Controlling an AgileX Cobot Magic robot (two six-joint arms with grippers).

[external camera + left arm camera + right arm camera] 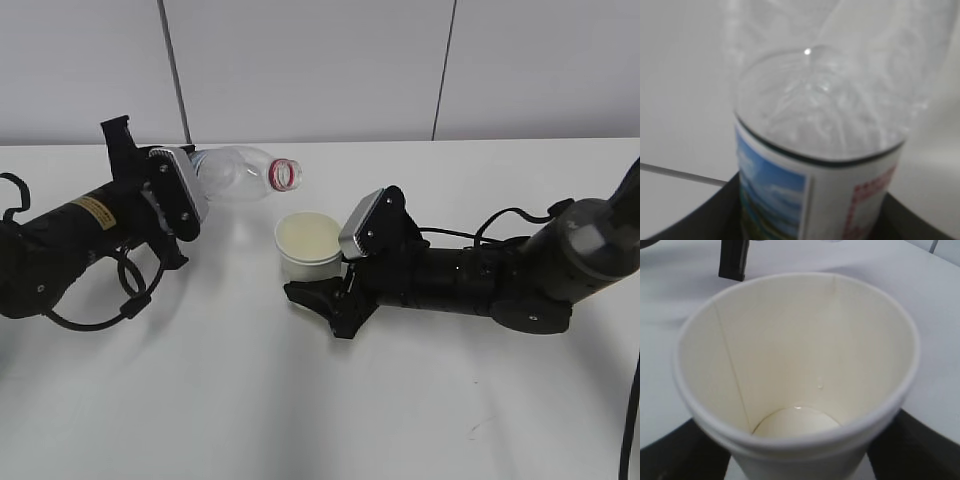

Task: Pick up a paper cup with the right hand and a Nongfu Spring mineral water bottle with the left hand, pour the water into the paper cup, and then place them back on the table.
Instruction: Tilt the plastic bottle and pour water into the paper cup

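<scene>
My left gripper is shut on the Nongfu Spring mineral water bottle and holds it tipped nearly level, its red-ringed open neck pointing right, just above and left of the paper cup. In the left wrist view the bottle fills the frame between the dark fingers. My right gripper is shut on the white cup, upright and low over the table. In the right wrist view the cup shows a cream inside, a drop on its wall and a glint at the bottom, between the fingers.
White wall panels stand behind the table's far edge. The right arm and its cables lie across the table's right side. A dark part of the left gripper shows beyond the cup. A small scuff mark is at front right.
</scene>
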